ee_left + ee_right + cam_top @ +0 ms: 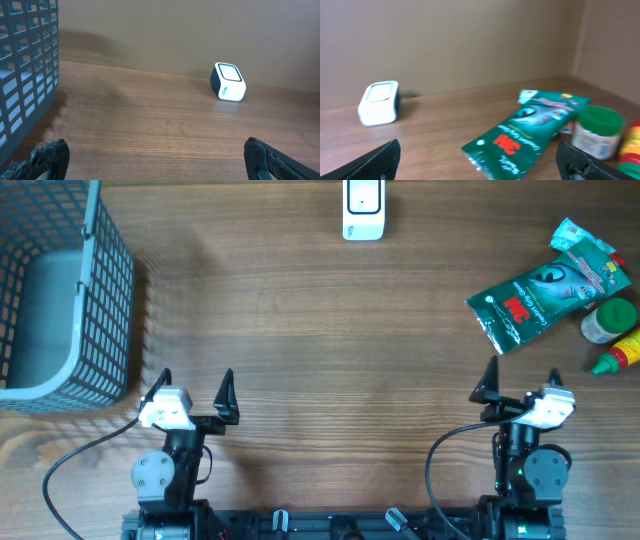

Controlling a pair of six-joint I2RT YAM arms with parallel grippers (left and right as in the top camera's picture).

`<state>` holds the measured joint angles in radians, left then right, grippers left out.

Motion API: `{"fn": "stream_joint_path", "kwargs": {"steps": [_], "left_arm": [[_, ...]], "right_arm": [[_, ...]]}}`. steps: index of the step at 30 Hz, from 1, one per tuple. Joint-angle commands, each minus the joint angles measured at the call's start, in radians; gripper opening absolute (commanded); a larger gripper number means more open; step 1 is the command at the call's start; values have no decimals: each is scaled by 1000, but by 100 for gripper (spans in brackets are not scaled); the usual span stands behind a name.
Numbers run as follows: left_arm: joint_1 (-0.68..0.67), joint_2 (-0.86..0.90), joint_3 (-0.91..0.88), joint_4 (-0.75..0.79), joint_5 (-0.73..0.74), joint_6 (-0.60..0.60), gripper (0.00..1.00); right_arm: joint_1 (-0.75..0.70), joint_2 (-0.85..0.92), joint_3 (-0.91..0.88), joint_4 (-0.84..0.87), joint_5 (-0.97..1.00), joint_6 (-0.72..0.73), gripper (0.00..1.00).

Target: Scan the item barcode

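Observation:
A white barcode scanner (362, 210) stands at the table's far edge, also seen in the left wrist view (229, 82) and the right wrist view (379, 102). The items lie at the far right: a green 3M packet (528, 300) (530, 135), a green-lidded jar (610, 320) (597, 131) and a yellow bottle with a green tip (620, 356). No barcode shows on any of them. My left gripper (196, 385) (156, 155) stands open over bare wood near the front edge. My right gripper (521, 380) (480, 155) is open too, just short of the green packet, holding nothing.
A grey wire basket (60, 290) (25, 85) fills the far left corner, close to my left gripper. A second, paler packet (585, 252) lies partly under the green one. Wood tabletop stretches between the two arms and the scanner.

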<state>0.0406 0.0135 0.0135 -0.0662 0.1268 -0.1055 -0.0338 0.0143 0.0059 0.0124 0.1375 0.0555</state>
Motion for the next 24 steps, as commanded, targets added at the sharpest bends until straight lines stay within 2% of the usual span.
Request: {"fn": "stream_joint_path", "kwargs": {"steps": [1, 24], "left_arm": [[5, -11, -8, -2, -13, 23, 100], [5, -10, -8, -2, -13, 23, 100]], "right_arm": [[0, -10, 0, -10, -186, -66, 100], [0, -10, 0, -10, -184, -82, 100]]}}
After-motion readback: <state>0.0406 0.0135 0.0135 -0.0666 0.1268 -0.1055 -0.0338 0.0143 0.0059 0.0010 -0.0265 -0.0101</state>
